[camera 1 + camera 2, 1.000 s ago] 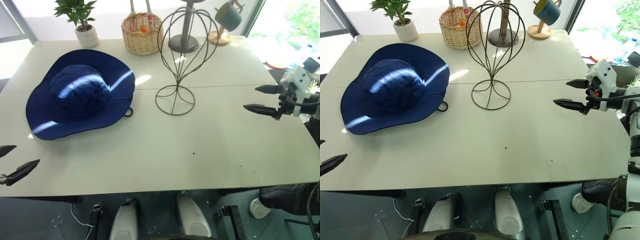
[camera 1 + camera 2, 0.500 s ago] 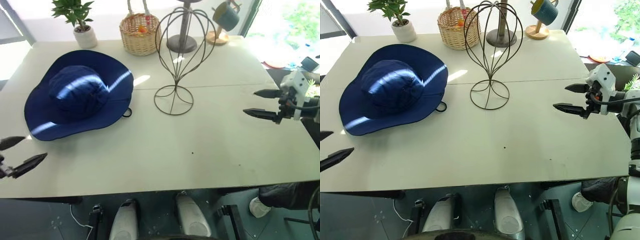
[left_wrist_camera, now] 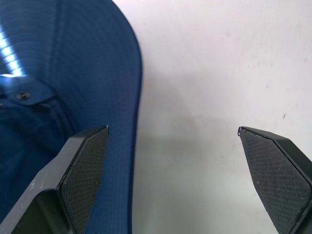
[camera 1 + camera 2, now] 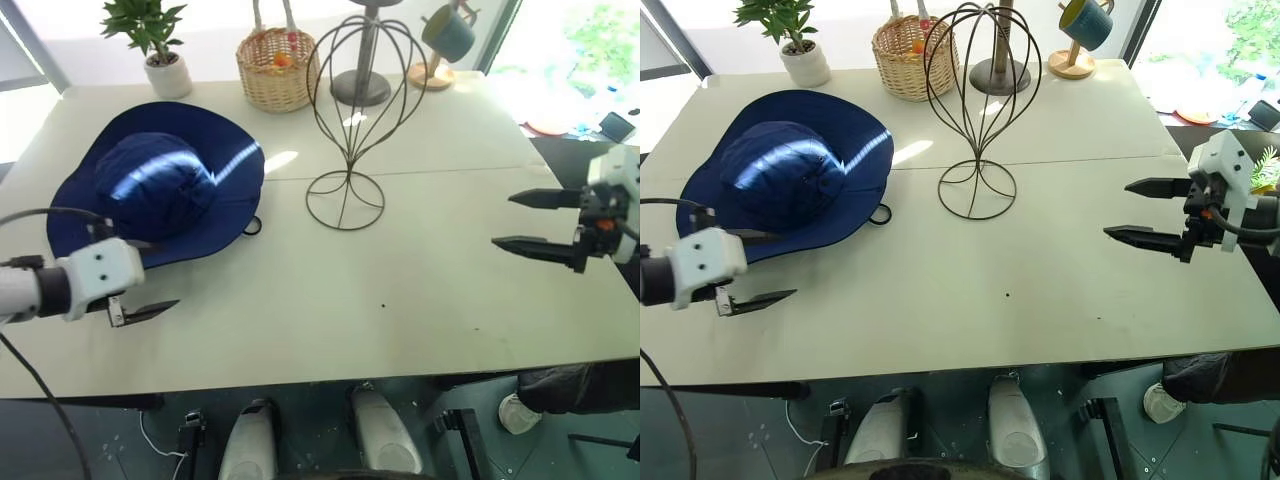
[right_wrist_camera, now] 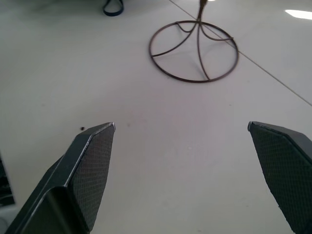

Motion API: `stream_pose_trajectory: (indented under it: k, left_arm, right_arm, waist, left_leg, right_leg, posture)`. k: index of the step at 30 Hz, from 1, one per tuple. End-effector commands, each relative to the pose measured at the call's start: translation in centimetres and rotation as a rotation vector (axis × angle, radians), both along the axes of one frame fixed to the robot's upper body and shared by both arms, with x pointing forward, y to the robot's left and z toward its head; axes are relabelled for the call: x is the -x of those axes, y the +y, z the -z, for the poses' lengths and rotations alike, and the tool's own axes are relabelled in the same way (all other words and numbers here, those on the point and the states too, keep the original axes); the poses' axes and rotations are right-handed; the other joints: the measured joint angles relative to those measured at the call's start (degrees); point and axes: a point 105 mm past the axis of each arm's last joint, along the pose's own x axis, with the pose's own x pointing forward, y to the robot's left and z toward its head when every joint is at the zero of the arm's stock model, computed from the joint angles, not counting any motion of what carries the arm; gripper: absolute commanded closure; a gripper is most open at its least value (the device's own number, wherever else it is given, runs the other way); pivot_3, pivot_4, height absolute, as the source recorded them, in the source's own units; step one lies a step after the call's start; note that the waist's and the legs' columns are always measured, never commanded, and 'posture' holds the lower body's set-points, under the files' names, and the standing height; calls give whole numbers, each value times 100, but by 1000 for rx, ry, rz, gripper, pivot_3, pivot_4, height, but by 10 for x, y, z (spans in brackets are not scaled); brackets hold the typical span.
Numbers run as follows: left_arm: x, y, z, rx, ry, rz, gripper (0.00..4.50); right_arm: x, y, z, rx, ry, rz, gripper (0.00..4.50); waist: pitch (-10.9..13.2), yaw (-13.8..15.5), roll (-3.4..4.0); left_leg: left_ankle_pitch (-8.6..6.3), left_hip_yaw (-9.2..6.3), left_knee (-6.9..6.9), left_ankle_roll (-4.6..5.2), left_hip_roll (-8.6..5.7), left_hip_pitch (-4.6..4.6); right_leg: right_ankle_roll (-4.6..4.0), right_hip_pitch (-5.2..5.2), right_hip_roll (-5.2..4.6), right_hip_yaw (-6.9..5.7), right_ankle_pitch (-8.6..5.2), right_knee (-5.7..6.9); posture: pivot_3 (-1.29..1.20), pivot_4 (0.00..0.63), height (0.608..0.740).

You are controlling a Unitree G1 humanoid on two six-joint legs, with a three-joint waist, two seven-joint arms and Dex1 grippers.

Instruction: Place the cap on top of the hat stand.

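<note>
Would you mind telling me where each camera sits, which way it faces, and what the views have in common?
Left and right eye views: on the head, looking forward and down over the table; the cap, hat stand, left end effector and right end effector show.
Left wrist view: on the left wrist, looking along its open fingers at the cap's brim.
Right wrist view: on the right wrist, looking along its open fingers at the hat stand's ring base.
Shared: the cap in the eye and left wrist views; the stand's base in the eye and right wrist views.
</note>
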Motion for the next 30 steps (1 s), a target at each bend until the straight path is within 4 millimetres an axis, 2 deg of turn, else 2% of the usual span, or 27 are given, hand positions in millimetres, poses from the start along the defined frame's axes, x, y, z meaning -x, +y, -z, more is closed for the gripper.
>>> stream_pose_trajectory:
  k: [1, 3, 7, 13, 16, 19, 24, 25, 26, 28, 30]
  left_arm:
    - [-27, 4, 1, -125, -190, -27, 58]
    - [-39, 4, 4, -182, -280, -44, 58]
    - [-44, -5, 17, -190, -291, -70, 58]
    - [-56, -7, 35, -254, -296, -136, 58]
    - [-64, -6, 37, -283, -319, -173, 58]
    - [-73, -3, 34, -266, -332, -227, 844]
    - [-79, 1, 31, -269, -347, -251, 3353]
    - [-80, 2, 30, -268, -350, -254, 4092]
    - [-81, 4, 28, -264, -355, -264, 4457]
    - [-84, 9, 22, -219, -348, -309, 4457]
    - [-90, 7, 9, 18, -267, -438, 4457]
  right_arm:
    - [22, 19, -24, -11, -57, -50, 0]
    - [32, 28, -26, -14, -55, -71, 0]
    - [45, 40, -32, -30, -60, -90, 0]
    - [49, 46, -36, -38, -75, -77, 0]
    - [50, 49, -38, -43, -86, -81, 0]
    - [50, 50, -40, -49, -95, -79, 0]
    - [48, 52, -43, -65, -102, -76, 0]
    - [47, 52, -44, -70, -103, -72, 0]
    - [46, 52, -44, -78, -100, -65, 0]
    - [46, 52, -45, -94, -87, -65, 0]
    - [45, 51, -47, -78, -109, -60, 0]
  waist:
    - [-1, 31, -3]
    - [-1, 68, -4]
    - [-2, 146, -6]
    - [-6, 206, -8]
    - [-8, 265, -8]
    - [-9, 283, -8]
    - [-8, 282, -8]
    - [-9, 282, -8]
    - [-8, 282, -8]
    - [-8, 282, -8]
    - [-9, 303, -8]
  left_leg:
    - [0, -1, 5, 0, 0, 0]
    - [0, -3, 16, 0, 1, -1]
    - [-1, -2, 27, 1, 1, -9]
    - [-1, -5, 54, 1, 1, -13]
    - [-1, -5, 66, 1, 1, -6]
    - [-1, -7, 70, 1, 0, -1]
    - [-1, -8, 66, 2, 1, -2]
    - [-1, -9, 65, 2, 1, -3]
    - [-1, -9, 65, 2, 1, -3]
    - [-1, -9, 66, 2, 1, -3]
    - [-1, -10, 67, 2, 1, -4]
  right_leg:
    - [3, 2, 0, 0, 2, 1]
    - [9, 8, 2, 0, 6, 1]
    - [32, 8, 2, 1, 18, 0]
    - [21, 20, 2, 0, 17, 0]
    - [22, 33, 2, 0, 21, 0]
    - [22, 43, 2, 0, 22, -1]
    - [24, 42, 2, -2, 22, -3]
    - [24, 42, 2, -2, 22, -3]
    - [24, 42, 2, -2, 22, -3]
    - [25, 42, 2, -2, 23, -3]
    - [25, 42, 2, -3, 23, -3]
  posture:
    - [0, 150, 740]
    - [0, 150, 740]
    - [0, 150, 740]
    - [0, 150, 740]
    - [0, 150, 740]
    - [0, 150, 740]
    - [0, 150, 740]
    - [0, 150, 740]
    - [0, 150, 740]
    - [0, 150, 740]
    - [0, 150, 740]
